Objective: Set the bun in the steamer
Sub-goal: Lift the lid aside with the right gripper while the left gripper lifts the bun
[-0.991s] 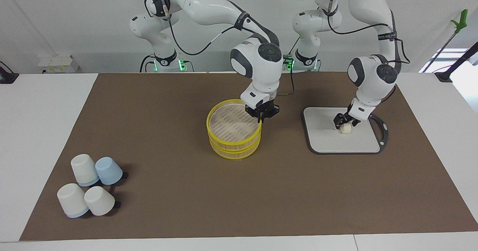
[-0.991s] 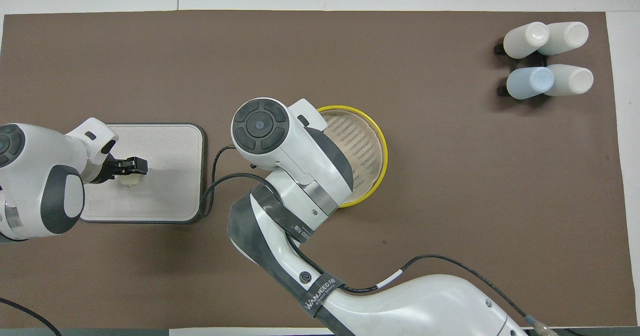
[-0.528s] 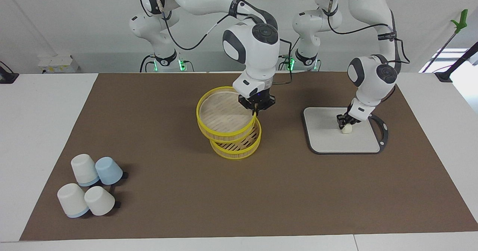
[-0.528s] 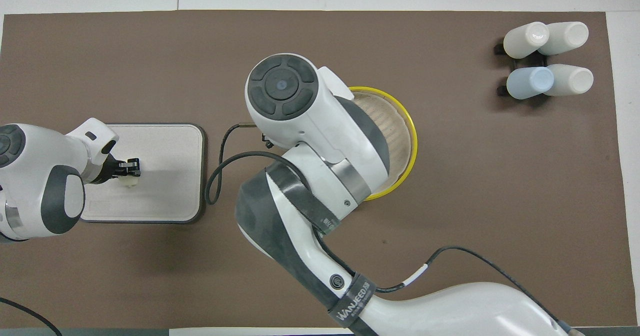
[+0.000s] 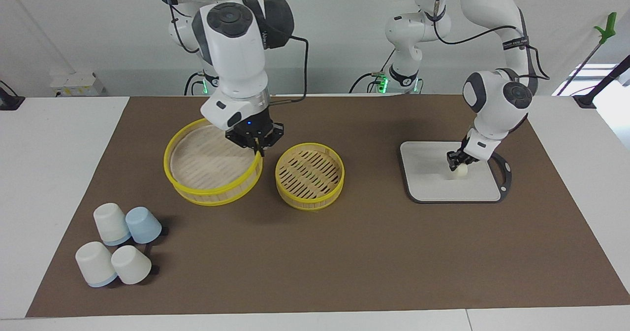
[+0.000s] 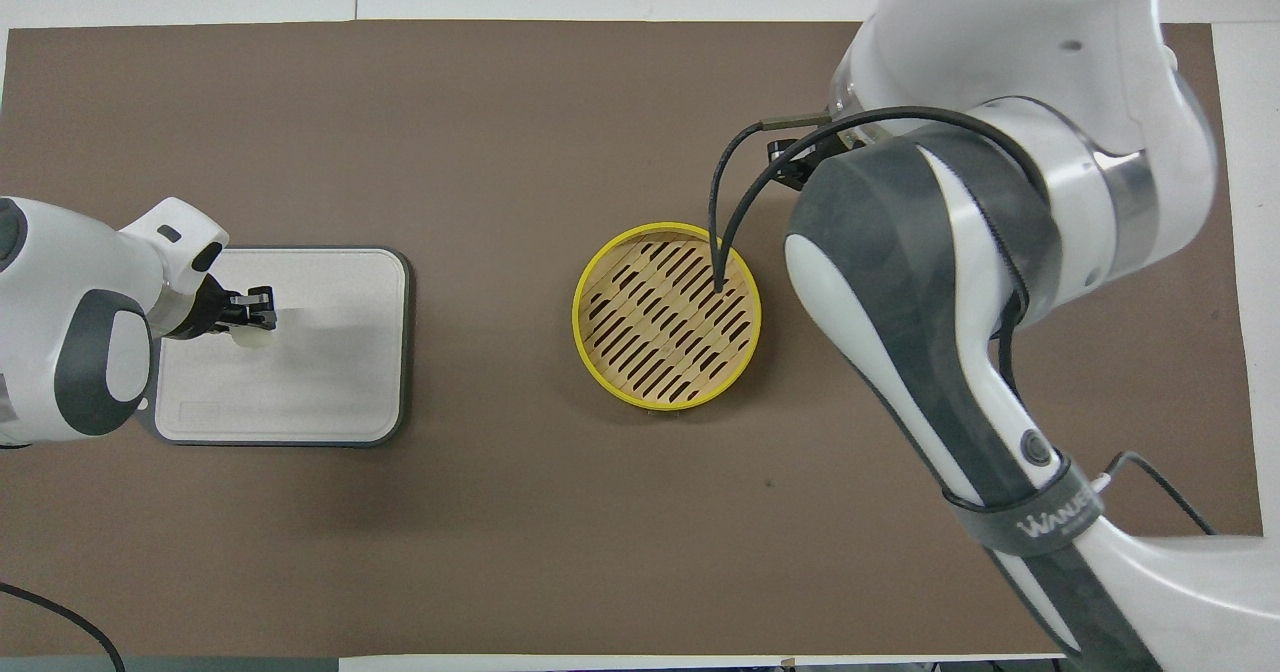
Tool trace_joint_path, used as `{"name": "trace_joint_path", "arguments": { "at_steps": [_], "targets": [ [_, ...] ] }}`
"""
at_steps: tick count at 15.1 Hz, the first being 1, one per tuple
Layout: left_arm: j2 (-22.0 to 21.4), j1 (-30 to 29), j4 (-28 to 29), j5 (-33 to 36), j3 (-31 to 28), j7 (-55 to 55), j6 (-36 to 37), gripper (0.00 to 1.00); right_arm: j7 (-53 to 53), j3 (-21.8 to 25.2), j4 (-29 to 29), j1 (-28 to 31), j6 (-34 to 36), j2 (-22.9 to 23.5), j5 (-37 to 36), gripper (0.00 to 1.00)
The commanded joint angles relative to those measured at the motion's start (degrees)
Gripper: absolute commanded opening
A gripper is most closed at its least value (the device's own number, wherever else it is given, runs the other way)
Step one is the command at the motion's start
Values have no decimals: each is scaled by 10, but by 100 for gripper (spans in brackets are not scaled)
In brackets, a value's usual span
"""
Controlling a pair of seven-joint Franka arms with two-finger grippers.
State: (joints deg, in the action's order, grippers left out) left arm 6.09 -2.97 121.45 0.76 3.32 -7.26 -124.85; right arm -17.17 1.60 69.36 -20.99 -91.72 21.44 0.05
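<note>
Overhead, right hand clamped on steamer lid rim beside open base; left hand pinching bun.

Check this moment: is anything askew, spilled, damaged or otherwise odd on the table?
Nothing spilled or damaged. Only the steamer lid sits askew: the right gripper holds it by the rim, tilted, beside the open steamer base. The left gripper is shut on the bun over the grey board.

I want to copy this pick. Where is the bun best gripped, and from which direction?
Grip the bun across its rounded sides, coming from above: it is a short block on the flat board with nothing beside it. The left end effector is shut on it this way.
</note>
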Motion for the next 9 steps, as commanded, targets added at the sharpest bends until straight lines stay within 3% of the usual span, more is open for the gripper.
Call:
{"name": "trace_joint_path", "arguments": {
  "at_steps": [1,6,9],
  "targets": [
    [16,58,-78,-8,-3,-82,81,36,48,-8,40,33,0,-33,-3,0],
    [58,182,-203,-44,-2,-258,151,36,116,-9,56,103,-5,-40,7,0],
    [65,256,-221,-66,-2,-317,142,37,184,-9,61,146,-7,-40,28,0]
  ]
}}
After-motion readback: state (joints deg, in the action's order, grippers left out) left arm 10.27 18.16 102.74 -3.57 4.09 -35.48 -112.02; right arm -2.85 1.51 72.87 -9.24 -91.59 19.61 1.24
